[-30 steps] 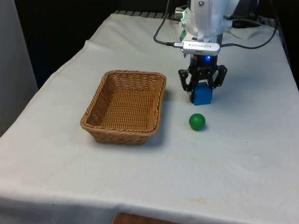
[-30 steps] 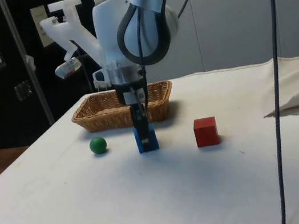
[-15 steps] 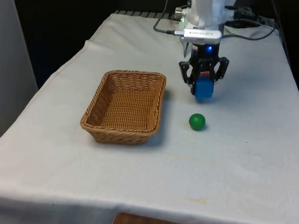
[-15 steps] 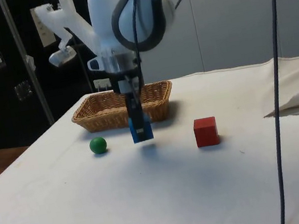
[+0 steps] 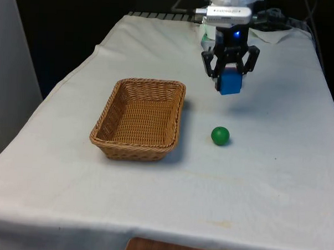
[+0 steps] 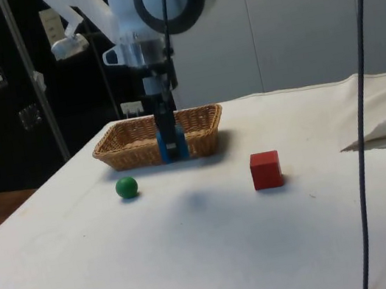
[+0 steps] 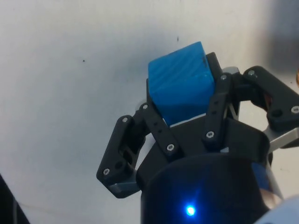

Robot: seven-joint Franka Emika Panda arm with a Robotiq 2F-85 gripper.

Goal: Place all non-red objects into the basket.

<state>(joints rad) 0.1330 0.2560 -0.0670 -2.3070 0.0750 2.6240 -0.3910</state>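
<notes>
White cloth covers the counter (image 5: 275, 179), and dark cabinets stand behind it in the side view. Above the cloth hangs the gripper (image 5: 229, 78), clenched on a blue cube (image 5: 230, 82); the wrist view shows the cube (image 7: 181, 81) pressed between the two fingers (image 7: 154, 123), with its lower part free below them. The cube is in the air, clear of the cloth, and its shadow lies on the cloth under it.

The basket (image 5: 139, 117) is the landmark. The held cube is beside the basket's far corner, on the front view's right, and higher than its rim. I judge the step in hand is the carry to the basket. To do it well, the cube should travel above the rim, stop over the middle of the basket, and be let go low, so it does not bounce out.

The cube looks solid, with flat faces and fine ridges on its surface, so the grip seems firm.

A green ball (image 5: 220, 135) lies on the cloth near the basket's side, on the front view's right. A red cube (image 6: 265, 170) rests farther from the basket, well apart.
</notes>
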